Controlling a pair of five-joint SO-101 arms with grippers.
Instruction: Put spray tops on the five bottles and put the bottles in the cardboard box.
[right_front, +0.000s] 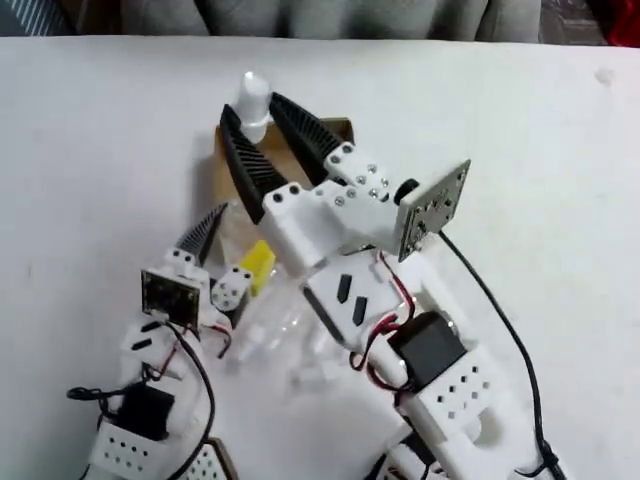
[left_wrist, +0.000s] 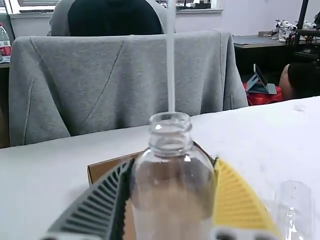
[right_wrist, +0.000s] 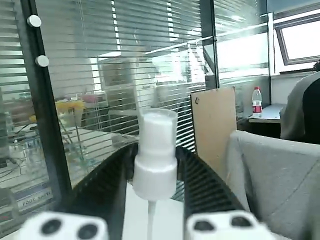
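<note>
Over the table's middle, left gripper pinches a clear, round plastic bottle upright btwn ribbed grey & yellow jaws. Right gripper, black & ribbed, clamps a white spray top. Its thin tube hangs at the bottle's mouth. Brown cardboard box sits just behind.

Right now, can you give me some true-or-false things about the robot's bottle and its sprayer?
1. The right gripper holds a white spray top. True.
2. The clear bottle in the left gripper already wears its top. False: its neck is open, and only the top's thin tube hangs down to the opening.
3. One of the left gripper's fingers is yellow. True.
4. The held bottle sits inside the cardboard box. False: the gripper holds it on the near side of the box, outside it.
</note>
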